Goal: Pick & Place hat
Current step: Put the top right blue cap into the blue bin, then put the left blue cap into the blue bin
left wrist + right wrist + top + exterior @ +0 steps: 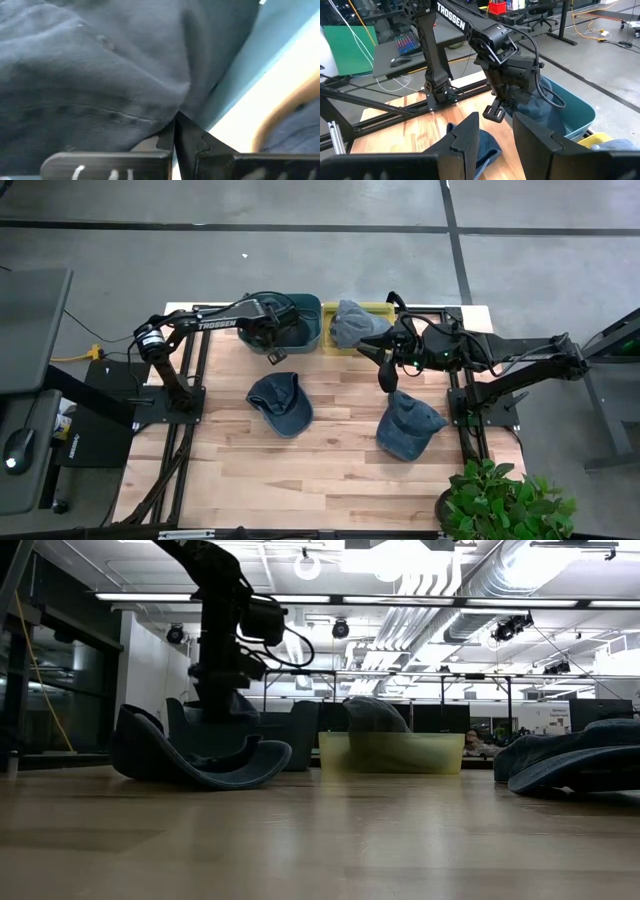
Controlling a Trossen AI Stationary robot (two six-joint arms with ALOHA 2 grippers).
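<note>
A dark blue hat lies in the teal bin at the table's far edge, with my left gripper shut on its cloth. A grey-blue hat sits in the yellow bin beside the teal bin. Two more blue hats lie on the table, one left of centre and one to the right. My right gripper hangs open in the air above the table, between the yellow bin and the right hat, with nothing between its fingers. My left gripper pinches a fold of the hat's cloth between its two fingertips, coming steeply from above into the teal bin. Creases in the cloth run together at the fingertips. The hat lies below the fingers inside the bin; which part of the hat this is I cannot tell.
The wooden table shows bare boards toward its near edge. Black arm frames stand at both sides. A potted plant stands off the near right corner. The teal bin's wall runs close beside my left fingers.
</note>
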